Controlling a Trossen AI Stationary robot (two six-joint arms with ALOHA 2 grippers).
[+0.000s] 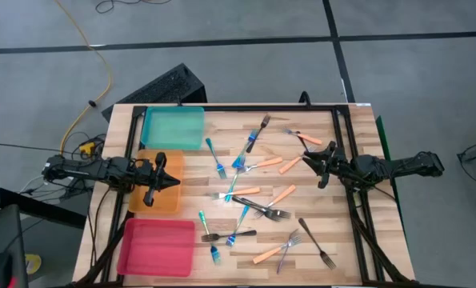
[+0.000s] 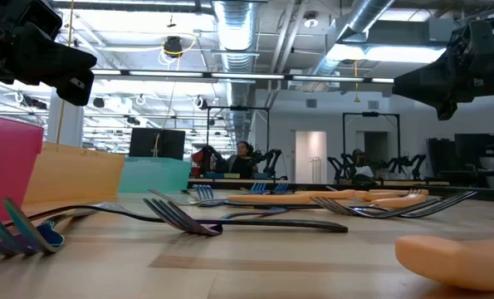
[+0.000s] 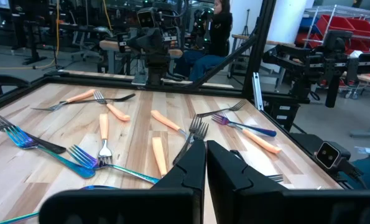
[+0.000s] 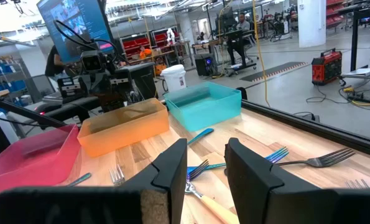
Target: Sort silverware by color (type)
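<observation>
Several slim forks lie flat and scattered over the wooden table: blue-handled ones [image 1: 215, 158], orange-handled ones [image 1: 262, 166] and dark ones [image 1: 316, 242]. In the left wrist view they show as blue [image 3: 32, 144], orange [image 3: 166, 119] and dark [image 3: 113, 98] forks. My left gripper [image 1: 178, 181] hangs shut over the orange tray at the table's left edge, holding nothing. Over the right side, my right gripper [image 1: 311, 164] hovers clear of the forks; its fingers [image 4: 172, 165] stand apart with nothing between them.
Three plastic trays line the left edge: teal [image 1: 174, 128] at the far end, orange [image 1: 154, 200] in the middle, pink [image 1: 156, 246] nearest. A dark frame [image 1: 246, 108] runs around the table. A person sits in the room beyond the far edge [image 2: 245, 158].
</observation>
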